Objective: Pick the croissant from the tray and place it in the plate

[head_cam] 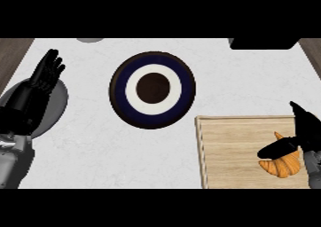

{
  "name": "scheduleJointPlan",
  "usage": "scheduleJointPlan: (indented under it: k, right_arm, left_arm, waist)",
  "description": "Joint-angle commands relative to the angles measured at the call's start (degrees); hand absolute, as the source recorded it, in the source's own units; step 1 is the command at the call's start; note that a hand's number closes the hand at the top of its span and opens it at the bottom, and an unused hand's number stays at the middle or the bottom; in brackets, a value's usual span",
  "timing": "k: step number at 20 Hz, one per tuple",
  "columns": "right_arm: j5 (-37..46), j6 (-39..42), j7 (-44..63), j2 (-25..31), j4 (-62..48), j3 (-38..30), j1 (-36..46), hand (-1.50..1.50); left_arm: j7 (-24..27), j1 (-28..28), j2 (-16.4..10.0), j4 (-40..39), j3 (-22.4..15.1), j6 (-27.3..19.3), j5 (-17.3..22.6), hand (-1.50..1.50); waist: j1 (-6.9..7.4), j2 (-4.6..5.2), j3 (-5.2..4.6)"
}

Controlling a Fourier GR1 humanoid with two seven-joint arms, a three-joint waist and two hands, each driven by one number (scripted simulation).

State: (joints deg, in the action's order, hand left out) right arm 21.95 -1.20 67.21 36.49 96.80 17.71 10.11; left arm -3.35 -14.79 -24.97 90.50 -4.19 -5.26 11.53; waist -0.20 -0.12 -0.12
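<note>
right hand [310, 133] spread wide, thumb across the croissant [282, 167] on the wooden tray [229, 150] right of the plate [134, 88], which looks light, flaky, crushable, so i'd pinch its thick middle.

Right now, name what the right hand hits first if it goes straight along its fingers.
The right hand shows past the tray's far rim; the way looks free over the counter until the black object at the top edge, though height is unclear.

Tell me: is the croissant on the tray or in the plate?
On the tray. The croissant lies on its wood, under the right hand, apart from the plate.
</note>
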Motion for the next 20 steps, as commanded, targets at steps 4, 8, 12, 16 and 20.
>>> scheduleJointPlan:
  k: [4,8,12,16,20]
  right_arm:
    - [-0.1,5.9,11.4,-1.0,-4.5,0.0,0.6,-1.50]
    - [0.9,4.2,8.9,-1.2,-4.5,-1.8,-4.7,-1.50]
    - [2.8,4.4,8.6,-5.3,-6.3,-0.6,-3.8,-1.50]
    - [1.8,5.9,3.6,-6.5,-10.8,-3.8,-2.8,-1.50]
    - [4.3,4.2,3.5,-8.2,-7.2,-2.4,-9.6,-1.50]
  left_arm:
    - [-2.5,-0.9,0.3,1.8,0.2,-0.2,-0.7,0.00]
    - [-1.8,-0.2,1.2,1.2,0.3,-0.2,-1.6,0.00]
    - [-2.4,-1.0,0.0,0.9,3.4,2.5,0.7,0.00]
    - [-1.4,-3.2,1.5,-2.3,3.3,2.1,-1.9,0.00]
    - [-2.6,-2.6,2.5,-1.1,2.6,2.7,-2.3,0.00]
  waist:
    - [0.38,0.13,0.07]
    - [-0.24,0.07,0.09]
    - [0.25,0.13,0.10]
    - [0.06,0.22,0.11]
    - [-0.43,0.11,0.10]
